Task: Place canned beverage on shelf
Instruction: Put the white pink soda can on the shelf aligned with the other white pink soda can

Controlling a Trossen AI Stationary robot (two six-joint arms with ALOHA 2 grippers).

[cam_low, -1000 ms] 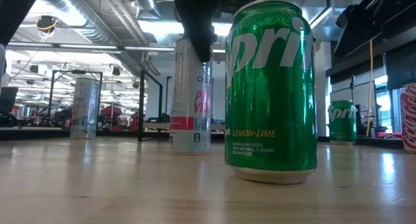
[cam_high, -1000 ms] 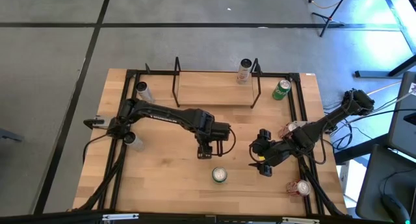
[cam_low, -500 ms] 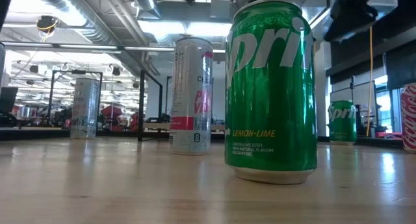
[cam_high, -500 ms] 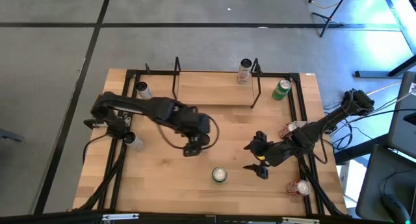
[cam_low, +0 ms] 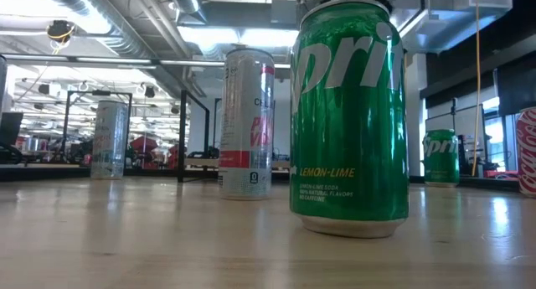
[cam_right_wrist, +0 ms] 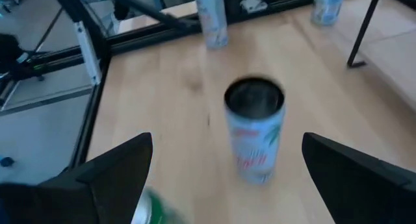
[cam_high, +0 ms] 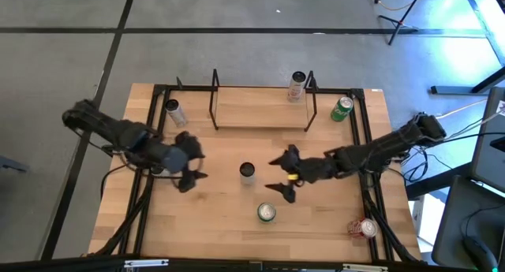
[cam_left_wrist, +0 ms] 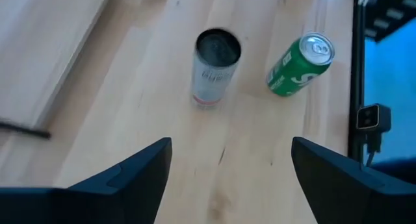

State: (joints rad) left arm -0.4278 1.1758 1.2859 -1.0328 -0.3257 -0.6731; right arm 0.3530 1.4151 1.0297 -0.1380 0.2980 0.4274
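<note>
My right claw (cam_high: 282, 176) hangs spread wide just beside the slim white can (cam_high: 248, 173), lined up to take its smooth round side; it stands upright mid-table, well short of the shelf (cam_high: 260, 114). My left claw (cam_high: 189, 158) waits open, holding nothing.

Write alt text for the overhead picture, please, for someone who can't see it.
Seen from above, the right gripper, open, reaches toward a slim silver can standing mid-table, while the left gripper, also open, sits off to its other side. Behind them stands the shelf, with a green can nearer the front.
</note>
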